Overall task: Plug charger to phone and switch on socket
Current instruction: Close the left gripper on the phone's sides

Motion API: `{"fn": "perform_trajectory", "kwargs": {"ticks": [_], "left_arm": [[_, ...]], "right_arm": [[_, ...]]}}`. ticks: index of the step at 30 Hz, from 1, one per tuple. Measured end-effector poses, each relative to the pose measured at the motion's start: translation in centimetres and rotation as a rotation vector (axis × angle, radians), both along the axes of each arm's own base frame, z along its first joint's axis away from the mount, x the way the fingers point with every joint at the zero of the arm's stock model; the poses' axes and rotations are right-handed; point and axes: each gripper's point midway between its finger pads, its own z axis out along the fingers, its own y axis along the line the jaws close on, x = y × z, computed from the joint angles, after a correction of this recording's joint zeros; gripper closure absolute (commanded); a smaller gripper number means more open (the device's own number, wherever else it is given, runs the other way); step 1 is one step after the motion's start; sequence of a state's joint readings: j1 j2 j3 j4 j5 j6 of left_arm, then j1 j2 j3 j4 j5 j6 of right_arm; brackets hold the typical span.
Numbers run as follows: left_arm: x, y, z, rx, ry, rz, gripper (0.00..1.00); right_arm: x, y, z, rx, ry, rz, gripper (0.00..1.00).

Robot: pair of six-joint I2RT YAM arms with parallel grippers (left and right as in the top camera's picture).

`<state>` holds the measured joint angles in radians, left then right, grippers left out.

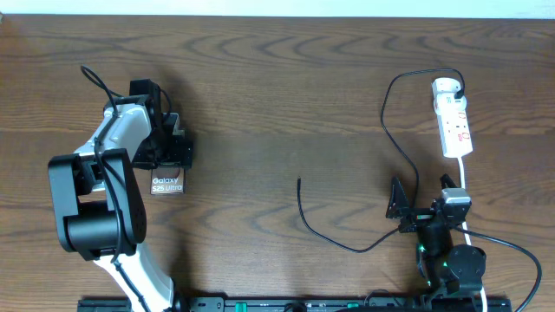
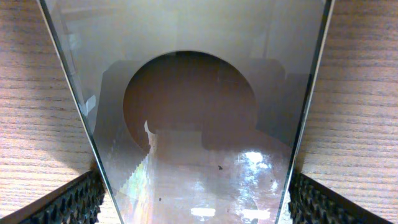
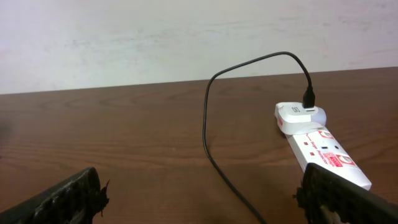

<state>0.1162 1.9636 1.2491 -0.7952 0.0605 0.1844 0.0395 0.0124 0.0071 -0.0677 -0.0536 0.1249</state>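
wood tabletop (image 1: pixel 277 87): left hand (image 1: pixel 171 154) straddles phone (image 1: pixel 166 184), grip unclear, right hand (image 3: pixel 199 199) open, empty; phone-positioning step i'd say, next needs right pinching charger (image 1: pixel 300 198) tip.

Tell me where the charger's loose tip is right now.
In the overhead view, the charger's loose tip lies near the centre, unplugged, between the phone on the left and the right pincer.
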Motion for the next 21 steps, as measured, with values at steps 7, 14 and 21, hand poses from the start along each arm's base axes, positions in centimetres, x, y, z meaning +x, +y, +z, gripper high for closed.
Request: {"fn": "perform_trajectory", "kwargs": {"ticks": [7, 14, 21], "left_arm": [[-0.02, 0.06, -0.07, 0.005, -0.012, 0.0, 0.08], [-0.02, 0.06, -0.07, 0.005, -0.012, 0.0, 0.09], [0.04, 0.07, -0.07, 0.006, -0.015, -0.001, 0.18]], "right_arm": [[0.0, 0.0, 0.0, 0.0, 0.0, 0.0, 0.01], [0.0, 0.0, 0.0, 0.0, 0.0, 0.0, 0.01], [0.0, 0.0, 0.0, 0.0, 0.0, 0.0, 0.01]]}}
